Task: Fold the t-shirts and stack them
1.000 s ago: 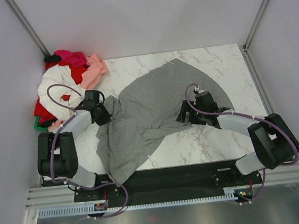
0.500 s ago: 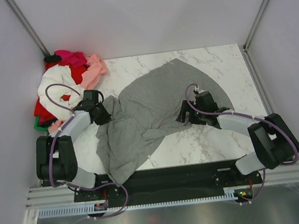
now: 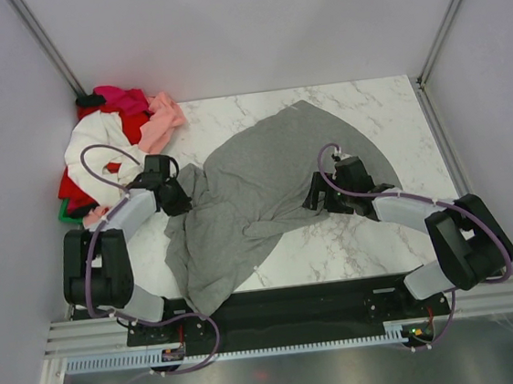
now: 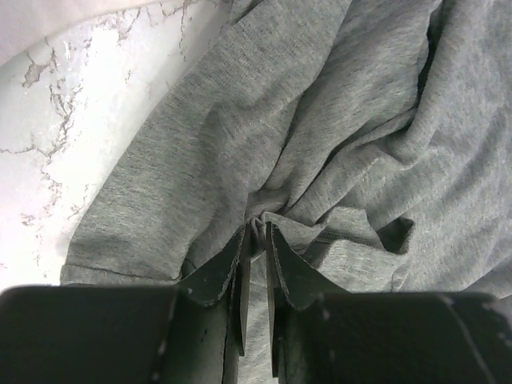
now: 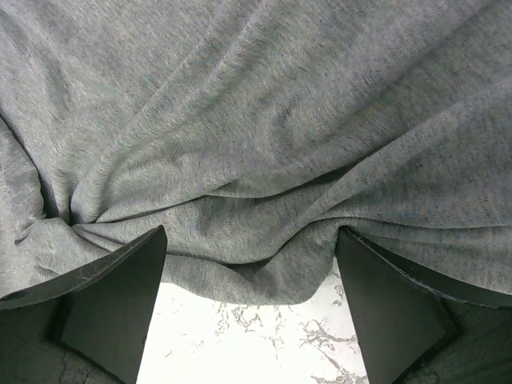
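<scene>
Marble tabletop (image 3: 327,249) under crumpled grey t-shirt (image 3: 255,178)

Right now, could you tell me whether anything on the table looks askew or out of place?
Yes: the grey t-shirt lies crumpled and diagonal, its near end drooping over the table at the front edge; the left gripper pinches a bunch of it.
</scene>
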Tool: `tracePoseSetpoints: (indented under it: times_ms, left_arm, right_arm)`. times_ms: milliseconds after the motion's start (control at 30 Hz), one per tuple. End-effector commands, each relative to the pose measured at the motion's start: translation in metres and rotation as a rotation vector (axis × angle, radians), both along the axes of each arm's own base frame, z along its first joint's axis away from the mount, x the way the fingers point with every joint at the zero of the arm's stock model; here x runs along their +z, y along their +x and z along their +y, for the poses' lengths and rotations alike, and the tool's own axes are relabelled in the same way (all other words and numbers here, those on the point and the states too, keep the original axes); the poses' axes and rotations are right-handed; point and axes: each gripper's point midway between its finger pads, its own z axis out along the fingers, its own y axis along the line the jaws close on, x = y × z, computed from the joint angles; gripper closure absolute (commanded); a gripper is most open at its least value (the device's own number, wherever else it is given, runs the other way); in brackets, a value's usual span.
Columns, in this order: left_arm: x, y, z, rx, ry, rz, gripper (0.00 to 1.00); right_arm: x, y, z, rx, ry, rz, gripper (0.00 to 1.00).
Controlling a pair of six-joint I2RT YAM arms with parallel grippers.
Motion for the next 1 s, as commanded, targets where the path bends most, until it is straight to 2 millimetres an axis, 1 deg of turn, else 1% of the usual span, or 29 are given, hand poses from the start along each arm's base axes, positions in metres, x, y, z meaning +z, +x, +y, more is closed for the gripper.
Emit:
tracePoseSetpoints:
  times_ms: [0, 67, 100, 133, 200, 267, 300, 333, 367, 400, 433, 467, 500, 533, 600, 667, 700, 767, 800, 833, 867, 900, 967]
  left_arm:
    - [0.001, 0.005, 0.001, -0.03, 0.017, -0.007, 0.8]
    - [0.0, 0.004, 0.001, -0.031, 0.016, -0.005, 0.81]
    - [0.002, 0.004, 0.001, -0.03, 0.013, -0.011, 0.91]
    - [0.003, 0.005, 0.001, -0.03, 0.013, -0.017, 0.98]
    - [0.01, 0.006, 0.0, -0.033, 0.008, -0.035, 0.98]
    - [0.028, 0.011, -0.003, -0.045, -0.008, -0.086, 0.98]
    - [0.038, 0.012, -0.006, -0.054, -0.021, -0.106, 0.98]
    - [0.059, 0.013, -0.006, -0.056, -0.025, -0.146, 0.98]
    - [0.072, 0.013, -0.005, -0.058, -0.023, -0.174, 0.98]
    - [0.084, 0.012, -0.006, -0.063, -0.028, -0.197, 0.98]
    - [0.11, 0.013, -0.006, -0.073, -0.026, -0.256, 0.98]
    - [0.117, 0.008, -0.005, -0.079, -0.026, -0.26, 0.98]
    - [0.124, 0.005, -0.006, -0.09, -0.03, -0.271, 0.98]
    - [0.133, 0.003, -0.007, -0.099, -0.03, -0.288, 0.98]
    - [0.141, -0.005, -0.008, -0.109, -0.04, -0.292, 0.98]
    - [0.148, -0.012, -0.012, -0.124, -0.063, -0.309, 0.98]
    - [0.149, -0.014, -0.014, -0.131, -0.075, -0.312, 0.98]
    - [0.15, -0.02, -0.016, -0.143, -0.084, -0.317, 0.98]
    - [0.154, -0.024, -0.017, -0.152, -0.093, -0.328, 0.98]
    - [0.153, -0.028, -0.018, -0.163, -0.094, -0.328, 0.98]
    - [0.151, -0.031, -0.019, -0.172, -0.096, -0.327, 0.98]
    - [0.152, -0.034, -0.02, -0.187, -0.098, -0.335, 0.98]
    - [0.143, -0.041, -0.019, -0.199, -0.094, -0.319, 0.98]
  right_arm:
    - [-0.025, -0.022, -0.007, 0.018, -0.048, 0.105, 0.05]
    - [-0.025, -0.022, -0.007, 0.019, -0.049, 0.105, 0.06]
    - [-0.025, -0.022, -0.007, 0.017, -0.048, 0.107, 0.06]
    - [-0.025, -0.022, -0.007, 0.019, -0.049, 0.105, 0.05]
    - [-0.025, -0.021, -0.008, 0.015, -0.048, 0.103, 0.05]
    - [-0.023, -0.021, -0.009, 0.012, -0.055, 0.108, 0.06]
    - [-0.012, -0.012, -0.009, 0.006, -0.067, 0.081, 0.05]
    - [-0.009, -0.015, -0.015, -0.004, -0.093, 0.103, 0.05]
    - [-0.001, -0.012, -0.019, -0.015, -0.11, 0.089, 0.05]
    - [0.028, 0.007, -0.03, -0.069, -0.112, 0.017, 0.03]
    - [0.036, 0.006, -0.043, -0.105, -0.126, 0.029, 0.02]
    - [0.048, 0.017, -0.067, -0.185, -0.112, 0.018, 0.02]
    - [0.069, 0.025, -0.074, -0.202, -0.069, -0.019, 0.02]
    - [0.074, 0.026, -0.086, -0.23, -0.069, -0.009, 0.02]
    - [0.083, 0.036, -0.107, -0.286, -0.09, -0.006, 0.02]
    - [0.074, 0.03, -0.124, -0.331, -0.152, 0.048, 0.02]
    - [0.067, 0.027, -0.129, -0.351, -0.168, 0.079, 0.02]
    - [0.054, 0.017, -0.155, -0.454, -0.236, 0.133, 0.02]
    - [0.043, 0.009, -0.176, -0.519, -0.236, 0.174, 0.02]
    - [0.038, 0.006, -0.185, -0.548, -0.217, 0.188, 0.02]
    - [0.033, 0.002, -0.202, -0.602, -0.19, 0.211, 0.02]
    - [0.026, -0.002, -0.209, -0.623, -0.185, 0.231, 0.02]
    - [0.021, -0.004, -0.224, -0.673, -0.164, 0.249, 0.04]
